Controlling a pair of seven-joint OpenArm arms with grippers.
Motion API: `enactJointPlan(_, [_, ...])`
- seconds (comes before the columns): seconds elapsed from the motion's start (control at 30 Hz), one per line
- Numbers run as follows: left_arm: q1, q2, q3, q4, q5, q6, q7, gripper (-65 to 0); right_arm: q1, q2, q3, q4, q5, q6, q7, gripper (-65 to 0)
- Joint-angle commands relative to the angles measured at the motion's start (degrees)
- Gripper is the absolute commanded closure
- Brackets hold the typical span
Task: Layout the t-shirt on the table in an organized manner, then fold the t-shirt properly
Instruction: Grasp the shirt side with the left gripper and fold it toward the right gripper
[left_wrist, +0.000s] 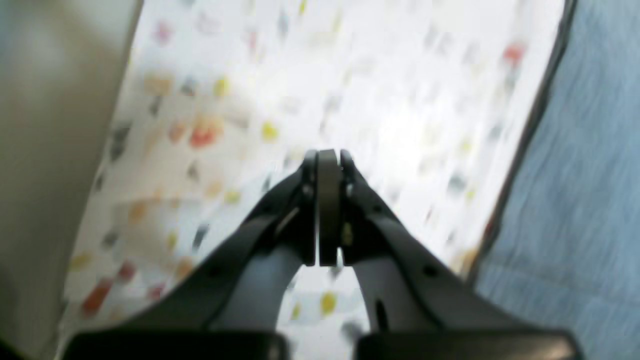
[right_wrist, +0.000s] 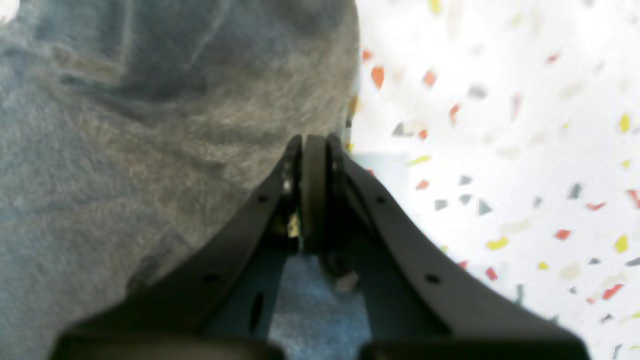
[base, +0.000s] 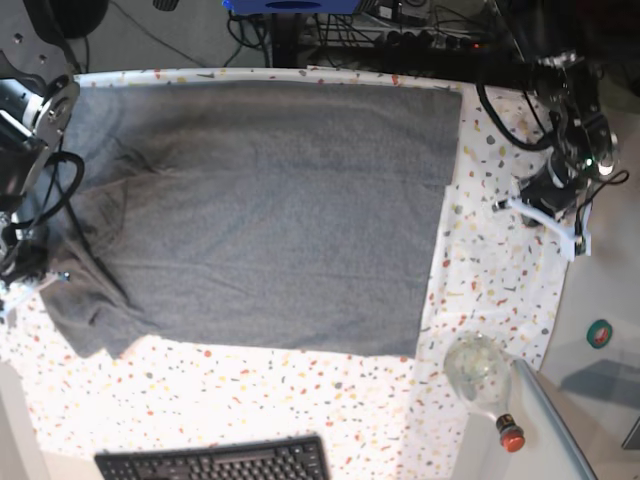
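The heather-grey t-shirt (base: 270, 200) lies spread over the speckled table (base: 300, 400), with its sleeve end bunched and creased at the left. My right gripper (right_wrist: 314, 139) sits at that left side (base: 15, 290), its jaws closed on the t-shirt (right_wrist: 150, 150) close to the fabric's edge. My left gripper (left_wrist: 328, 154) hovers over bare speckled cloth (left_wrist: 325, 75) to the right of the shirt (base: 555, 222), pads together with nothing between them. A strip of the t-shirt (left_wrist: 580, 200) shows at the right of the left wrist view.
A glass bottle (base: 478, 372) with a red cap lies at the front right corner. A black keyboard (base: 215, 462) sits at the front edge. A green tape roll (base: 600, 333) rests off the table's right side, and cables run along the back.
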Motion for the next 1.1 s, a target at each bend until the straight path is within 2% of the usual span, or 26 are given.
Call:
enactJointPlan(0.0, [-2.3,-0.7,1.8,-0.8,-0.4,0.1,-0.7,-17.9,0.7,0.7,0.0,1.8,0.4,0.2,0.7,0.0])
enactJointPlan(0.07, [-5.2,-0.7,5.9,-4.0,-0.4,0.1,-0.8,-33.7,0.4,0.7,0.0,2.4,0.4,0.3,0.7,0.0])
enactJointPlan(0.13, [-7.7,-0.5,9.6,-7.0,-0.5,0.1,-0.8,-46.9,0.4,0.7,-0.1,2.4,0.4,0.3,0.7,0.0])
enactJointPlan(0.23, [-10.6,-0.1,14.3,-10.7,-0.5,0.1,-0.9,-57.6,0.4,0.7,-0.1,2.4,0.4,0.3,0.7,0.0])
enactJointPlan(0.43, [-17.1,1.8,17.2,-22.4,-0.5,0.1,-1.1,-57.8,0.4,1.1,-0.1,2.6,0.4,0.3,0.7,0.0])
enactJointPlan(0.57, [-18.4,3.2,17.3,-27.3,-0.5,0.1,-3.7,-57.6,0.2,1.1,-0.1,2.6,0.4,0.3,0.8,0.0])
enactJointPlan(0.6, [-18.4,3.3,17.4,-27.5,-0.5,0.1,-3.9,-56.6,-0.1,1.1,-0.1,2.6,0.4,0.3,0.8,0.0])
enactJointPlan(0.67, [-18.0,4.4,17.4,-27.5,-0.5,0.1,-3.9,-49.2,-0.3,1.1,-0.2,2.6,0.4,0.3,1.0,0.0])
enactJointPlan(0.9, [-17.2,5.3,17.3,-27.5,-0.5,0.1,-3.9,-0.5,-0.3,1.1,-0.2,2.6,0.4,0.4,1.1,0.0])
enactJointPlan(1.07, [-14.7,4.7,16.6,-22.5,-0.5,0.1,-4.1,0.0,-0.6,1.2,-0.2,2.6,0.4,0.4,1.1,0.0])
